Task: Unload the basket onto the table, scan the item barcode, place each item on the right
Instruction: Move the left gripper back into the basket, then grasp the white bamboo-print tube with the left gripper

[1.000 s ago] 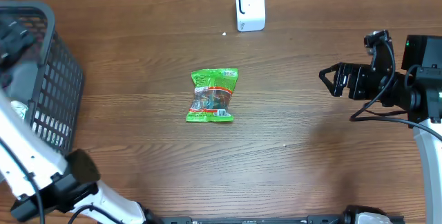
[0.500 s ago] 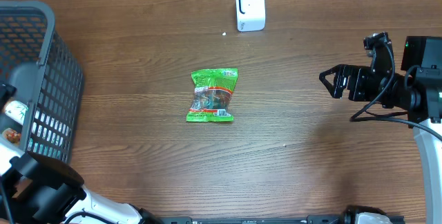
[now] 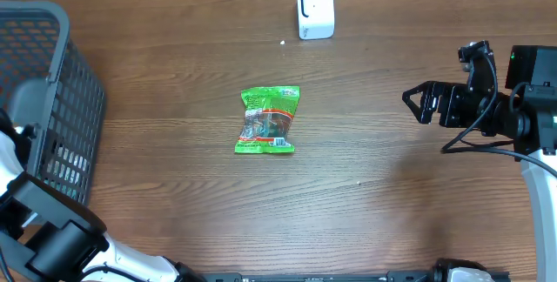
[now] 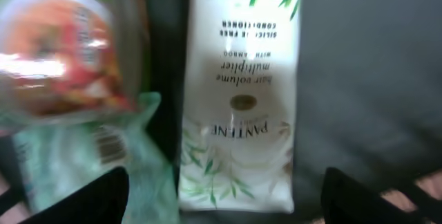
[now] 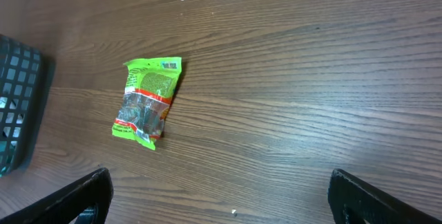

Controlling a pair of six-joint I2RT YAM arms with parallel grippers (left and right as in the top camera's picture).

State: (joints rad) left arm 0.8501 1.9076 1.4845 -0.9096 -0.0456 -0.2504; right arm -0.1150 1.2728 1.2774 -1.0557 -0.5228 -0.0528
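— Where is your green packet (image 3: pixel 269 121)?
— Flat on mid-table (image 3: pixel 392 212), well apart from the white scanner (image 3: pixel 315 9) and from both arms.
— And your jaws?
— Your left gripper (image 4: pixel 231 200) stands wide over a Pantene sachet (image 4: pixel 238 92) in the basket (image 3: pixel 52 99), gripping nothing. Your right gripper (image 3: pixel 416 102) is spread fully, empty.

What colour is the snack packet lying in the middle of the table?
The snack packet is bright green with a red band, clearest overhead.

Left arm, white and black (image 3: pixel 61 238): bent low at the near-left corner. Black two-finger left gripper (image 4: pixel 228 198): fingers (image 4: pixel 103 198) spread wide, clamping nothing.
Right arm, black (image 3: pixel 487 110): reaching leftward. Black right gripper (image 3: pixel 413 102): fingers wide apart, empty.
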